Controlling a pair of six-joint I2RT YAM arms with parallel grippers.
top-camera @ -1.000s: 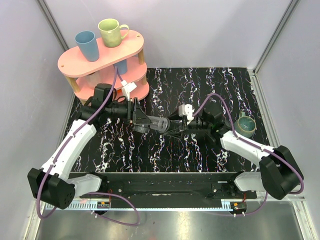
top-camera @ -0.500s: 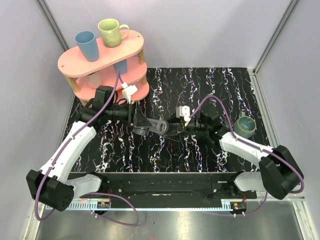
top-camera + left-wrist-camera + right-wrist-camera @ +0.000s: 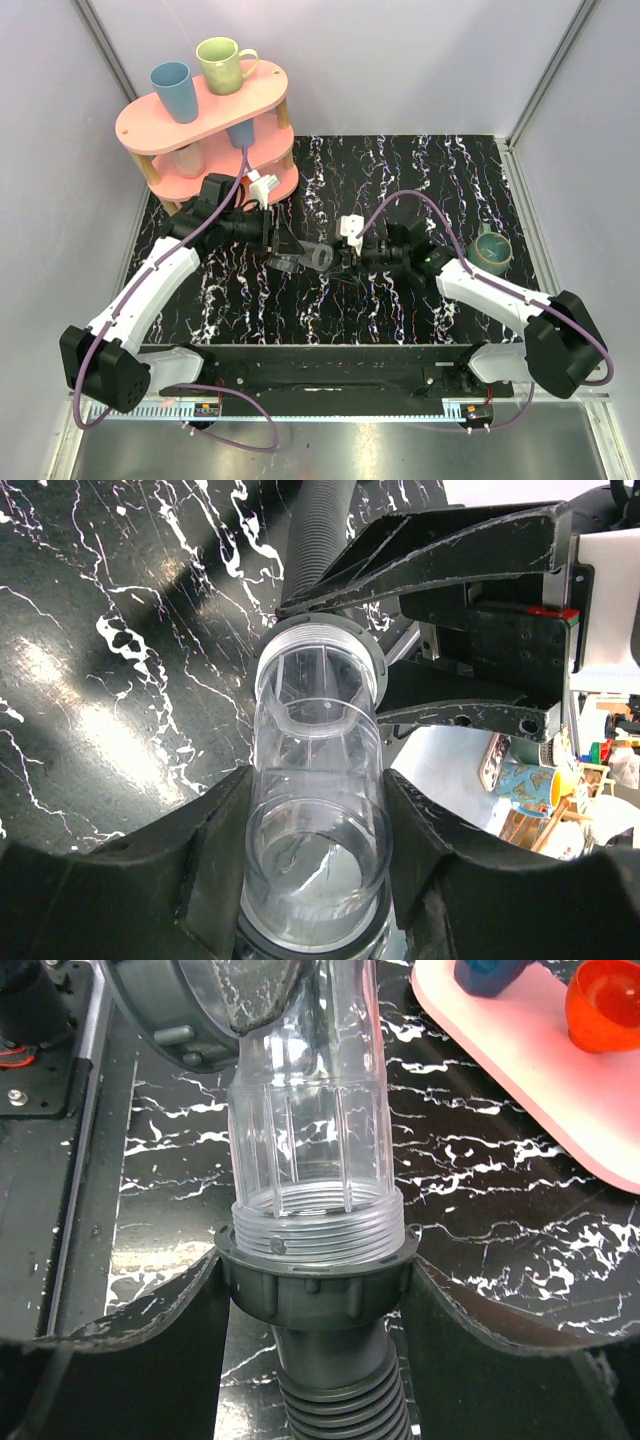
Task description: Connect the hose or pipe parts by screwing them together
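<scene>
Over mid-table, left hand (image 3: 287,251) holding fitting (image 3: 315,780) faces right hand (image 3: 346,260) holding collar (image 3: 315,1287).

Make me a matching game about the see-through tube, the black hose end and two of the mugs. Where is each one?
Things:
1. clear tube
2. hose collar
3. green mug
4. teal mug

Places:
a. on the table, beside the right arm
b. in the left pincer
c. on top of the pink shelf
d. in the right pincer

Pairs: 1-b, 2-d, 3-c, 4-a
</scene>
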